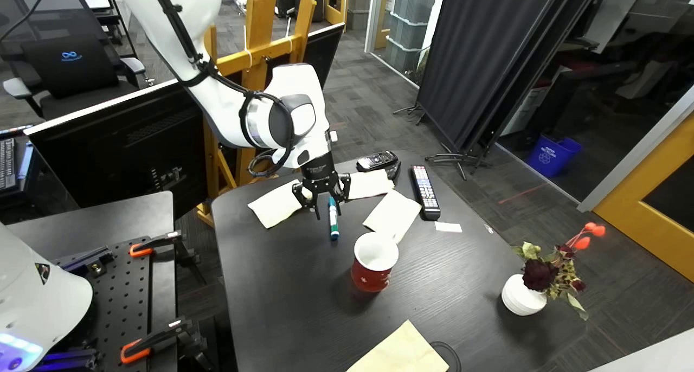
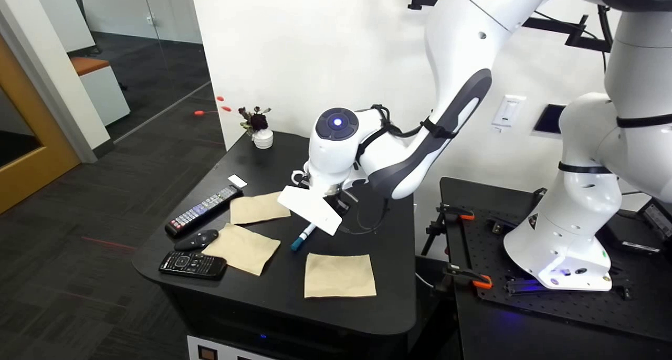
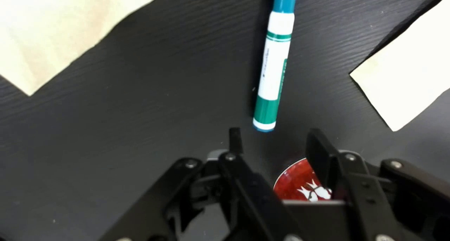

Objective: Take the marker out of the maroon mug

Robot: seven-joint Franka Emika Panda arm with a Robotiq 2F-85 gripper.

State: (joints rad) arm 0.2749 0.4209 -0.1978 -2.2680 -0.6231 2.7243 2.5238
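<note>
The marker [image 1: 333, 223] is slim, with a teal cap, white body and green band. It lies on the dark table, outside the mug, and also shows in an exterior view [image 2: 302, 238] and the wrist view [image 3: 274, 63]. The maroon mug [image 1: 371, 277] stands upright, with white interior and snowy pattern; the arm hides it in an exterior view, and part shows in the wrist view [image 3: 299, 181]. My gripper [image 1: 329, 213] is open and empty above the marker. In the wrist view its fingertips [image 3: 274, 131] are spread just short of the marker's green end.
Brown paper sheets [image 2: 340, 276] lie around the marker. Remotes [image 1: 425, 193] lie near the rounded table edge. A white vase with red flowers [image 1: 523, 296] stands farther along. A small white card [image 1: 448, 227] lies by a remote. A white plate [image 2: 311, 209] hangs at the wrist.
</note>
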